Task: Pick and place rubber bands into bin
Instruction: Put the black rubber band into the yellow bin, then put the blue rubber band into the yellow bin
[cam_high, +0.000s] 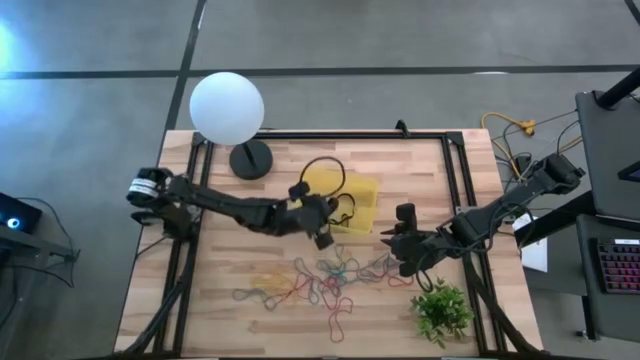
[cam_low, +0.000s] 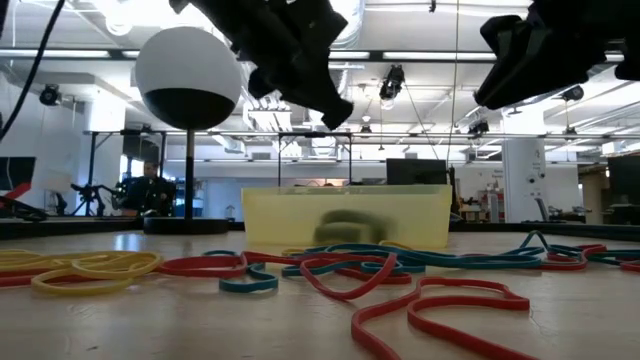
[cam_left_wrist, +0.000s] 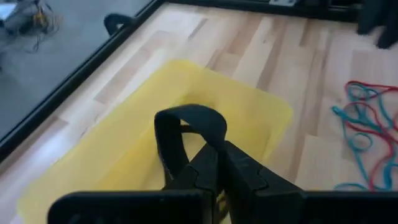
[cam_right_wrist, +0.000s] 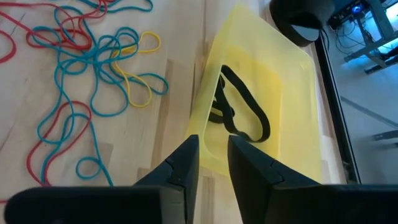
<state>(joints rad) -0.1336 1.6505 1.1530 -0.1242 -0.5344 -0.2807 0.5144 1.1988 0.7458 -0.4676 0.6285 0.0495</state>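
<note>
Wooden table (cam_high: 420, 170), left end effector (cam_left_wrist: 210, 163) pinching black band (cam_left_wrist: 186, 124) — above yellow bin (cam_left_wrist: 255, 118)

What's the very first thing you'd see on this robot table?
Probably the big white globe lamp at the table's far left corner. Next, the left claw pinching a black rubber band above the yellow bin, and the tangle of colourful rubber bands on the wood nearby.

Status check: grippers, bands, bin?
Left gripper shut on a black band above the bin. Right gripper empty, narrowly open, beside the bin. Loose bands on table; nothing blocking.
</note>
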